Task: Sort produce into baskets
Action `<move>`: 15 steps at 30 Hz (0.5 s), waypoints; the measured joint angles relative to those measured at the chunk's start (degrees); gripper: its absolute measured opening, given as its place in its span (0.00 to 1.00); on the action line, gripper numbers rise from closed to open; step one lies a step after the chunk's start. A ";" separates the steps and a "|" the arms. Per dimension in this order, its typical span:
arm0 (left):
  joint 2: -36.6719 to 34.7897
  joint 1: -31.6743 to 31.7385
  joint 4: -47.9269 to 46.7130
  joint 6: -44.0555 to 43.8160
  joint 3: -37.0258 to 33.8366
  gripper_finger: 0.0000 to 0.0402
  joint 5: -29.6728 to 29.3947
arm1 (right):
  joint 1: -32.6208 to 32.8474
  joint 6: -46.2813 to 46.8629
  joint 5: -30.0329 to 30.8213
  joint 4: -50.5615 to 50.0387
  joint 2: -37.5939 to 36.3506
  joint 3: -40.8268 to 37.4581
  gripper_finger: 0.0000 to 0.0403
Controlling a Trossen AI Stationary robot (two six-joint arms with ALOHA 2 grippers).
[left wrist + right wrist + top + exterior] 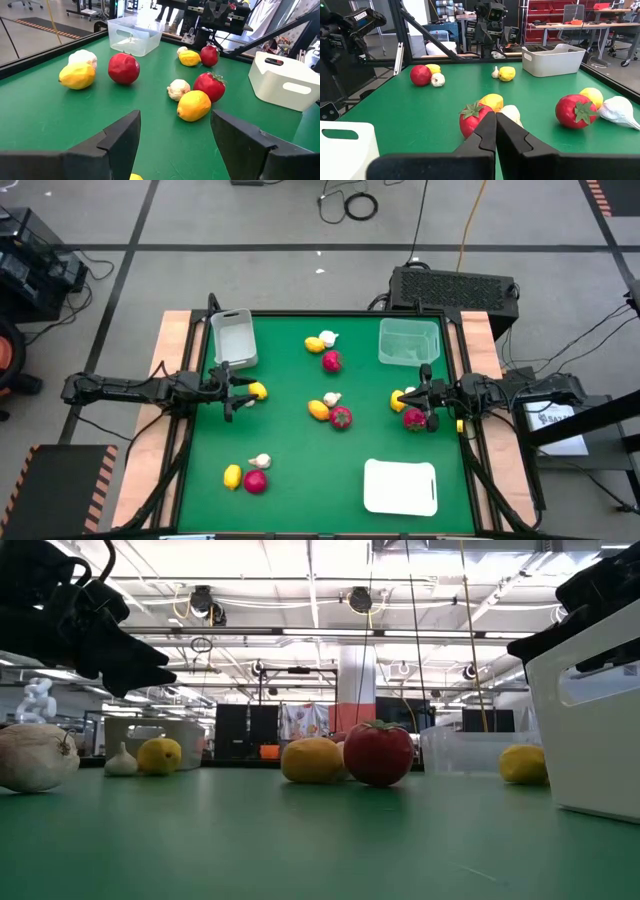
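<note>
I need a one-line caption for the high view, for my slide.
Left gripper with open jaws at a yellow lemon; right gripper shut beside a red fruit.

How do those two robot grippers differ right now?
The left gripper has its fingers spread apart over a yellow lemon; the right gripper has its fingers pressed shut and holds nothing. The left sits near the whitish bin, the right near the greenish bin, beside a red fruit. Both are dark and low over the green table.

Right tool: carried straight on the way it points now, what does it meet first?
Probably the red fruit in the middle cluster, directly ahead of the shut right tool, with a yellow lemon and white bulb beside it. Depth is uncertain.
</note>
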 joint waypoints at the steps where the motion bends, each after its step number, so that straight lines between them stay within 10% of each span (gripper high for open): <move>1: 0.00 0.01 0.00 0.02 0.00 0.61 0.00 | 0.00 0.01 0.01 0.01 -0.01 -0.01 0.00; 15: 0.00 0.02 -0.02 0.00 -0.01 0.61 -0.01 | 0.00 2.41 0.01 0.34 0.00 -0.03 0.00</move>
